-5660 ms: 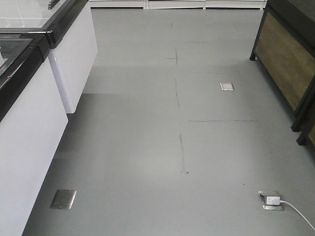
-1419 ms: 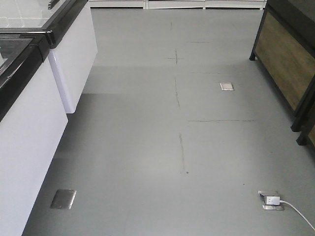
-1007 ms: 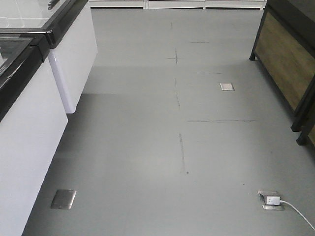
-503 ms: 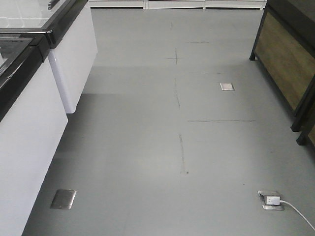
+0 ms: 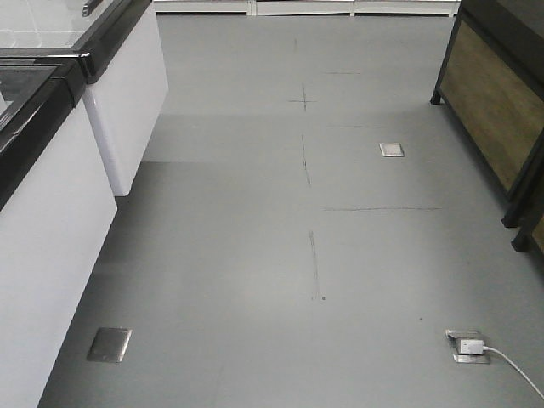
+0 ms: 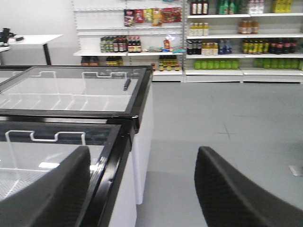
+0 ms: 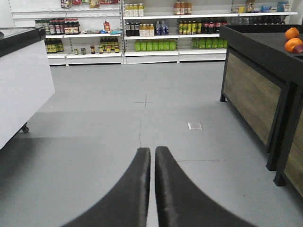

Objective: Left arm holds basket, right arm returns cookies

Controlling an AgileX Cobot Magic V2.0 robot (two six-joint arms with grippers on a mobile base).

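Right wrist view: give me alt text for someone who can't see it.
The right end effector, shut and empty, points across a grey floor. Shelves of bottled drinks line the back; oranges sit on a dark counter at right.

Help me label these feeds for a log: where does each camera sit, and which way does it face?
Front: angled down at the floor between freezers and counter; no robot part shows.
Left wrist: behind the open left gripper, facing freezers and shelves.
Right wrist: behind the shut right gripper, facing floor, shelves and counter.
Shared: both wrist views show the shelves.
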